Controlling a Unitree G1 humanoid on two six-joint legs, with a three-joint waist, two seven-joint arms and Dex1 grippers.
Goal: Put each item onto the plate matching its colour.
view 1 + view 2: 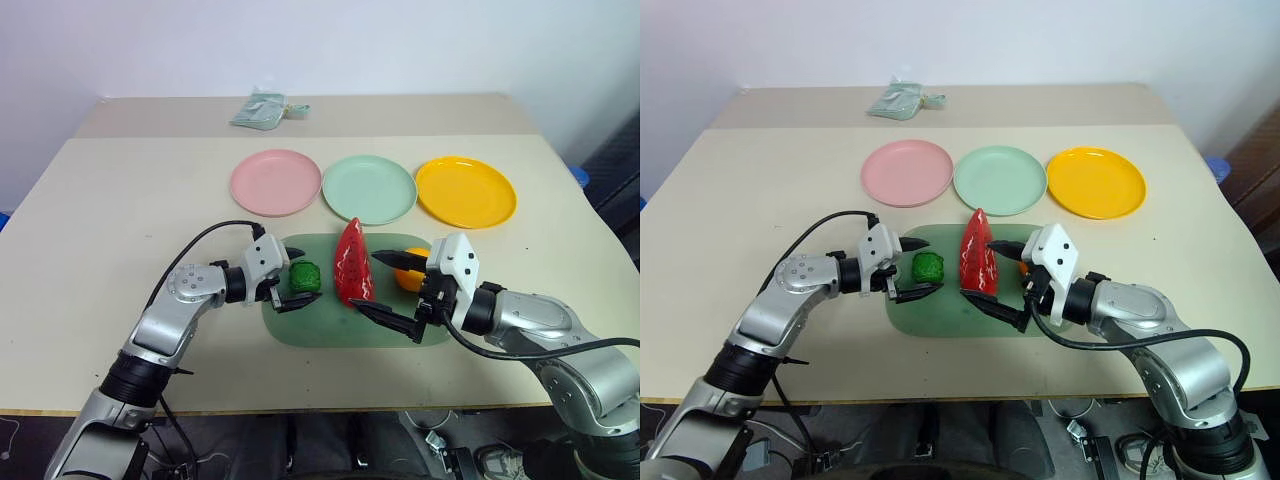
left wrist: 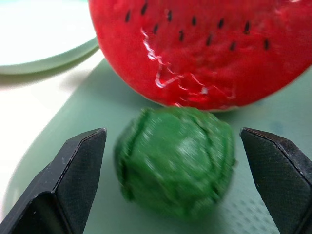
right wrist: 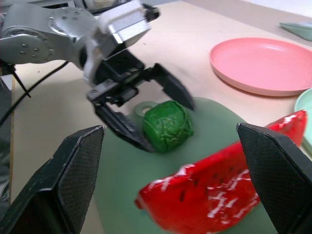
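— Where is the green lump (image 2: 175, 161) found?
— On the translucent green board (image 1: 330, 330), between the spread fingers (image 2: 73, 170) of the left gripper (image 1: 290, 285); no contact is seen, nothing is gripped.
— And the right gripper (image 1: 385, 290)?
— Its fingers are held wide and empty, with the watermelon slice (image 1: 352, 262) just beside them and the orange ball (image 1: 410, 272) close behind. The pink plate (image 1: 275, 182), mint plate (image 1: 369, 189) and yellow plate (image 1: 465, 190) are lined up farther back on the surface (image 1: 120, 230)

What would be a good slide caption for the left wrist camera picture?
Open left gripper straddling the green lump on the board, watermelon slice just behind it.
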